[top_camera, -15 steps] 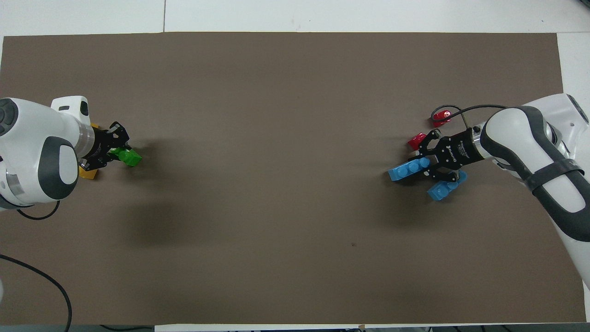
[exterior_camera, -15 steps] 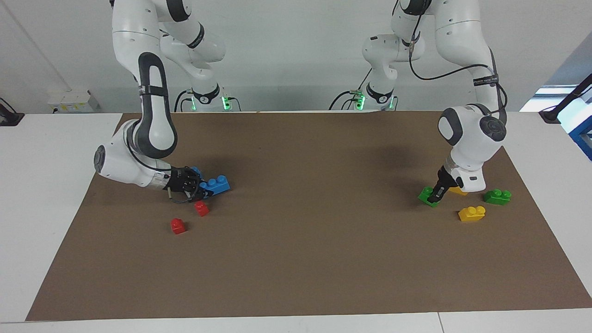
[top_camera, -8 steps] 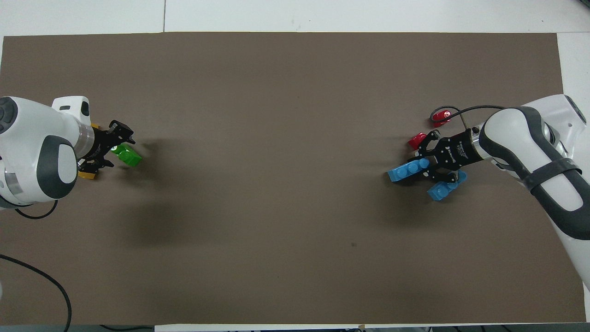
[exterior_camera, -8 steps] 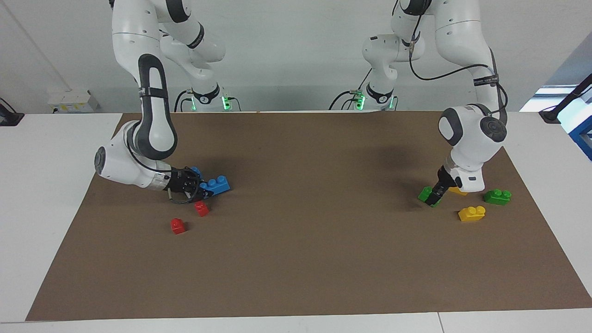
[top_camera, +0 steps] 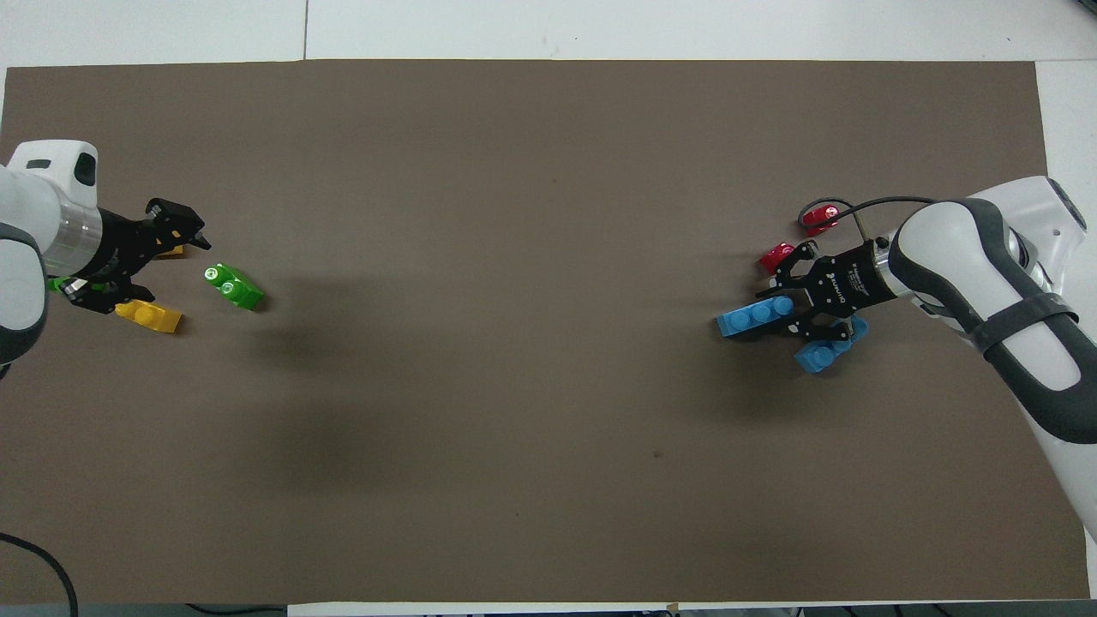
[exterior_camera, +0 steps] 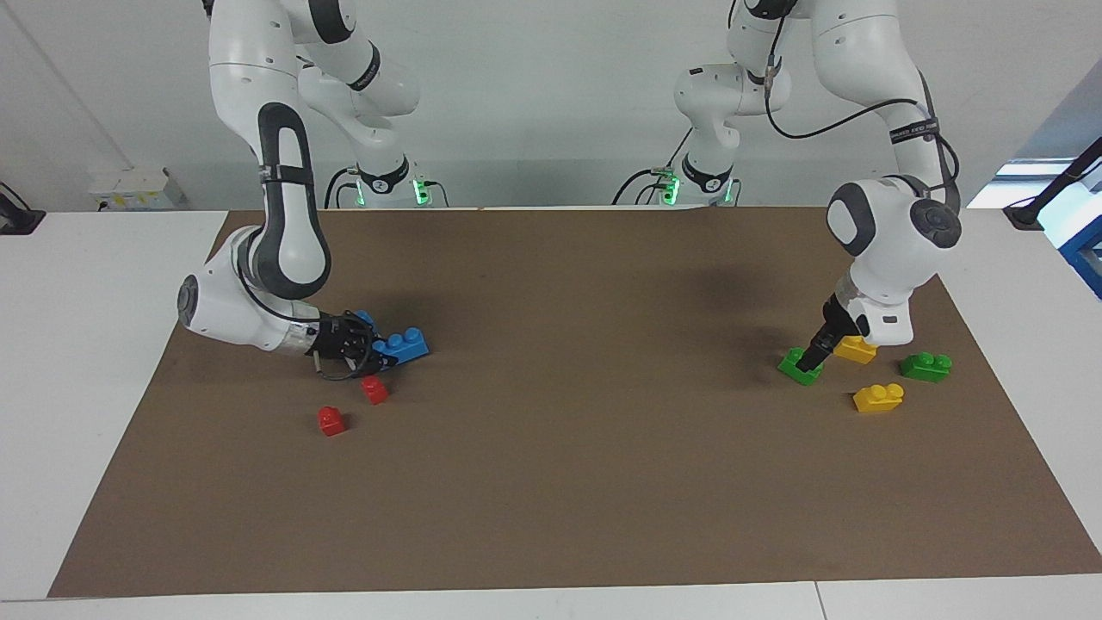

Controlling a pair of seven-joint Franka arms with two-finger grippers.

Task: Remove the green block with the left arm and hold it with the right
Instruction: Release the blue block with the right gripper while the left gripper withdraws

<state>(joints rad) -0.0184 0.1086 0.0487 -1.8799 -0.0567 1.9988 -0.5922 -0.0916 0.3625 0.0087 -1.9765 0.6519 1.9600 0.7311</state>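
Green block lies flat on the brown mat at the left arm's end of the table, free of any gripper, 2 studs up. Left gripper is raised with fingers apart and empty, over the spot between the 2 yellow bricks; in the facing view its fingertip shows just above the green block's edge, cannot tell if touching. 1 yellow brick sits beside the green block, nearer to the robots than the other yellow brick, which lies well clear. A darker green brick sits toward the mat edge at the same end. Right gripper is low at the right arm's end, partly open at a long blue brick; a 2nd blue brick sits beside it, 2 red pieces close by
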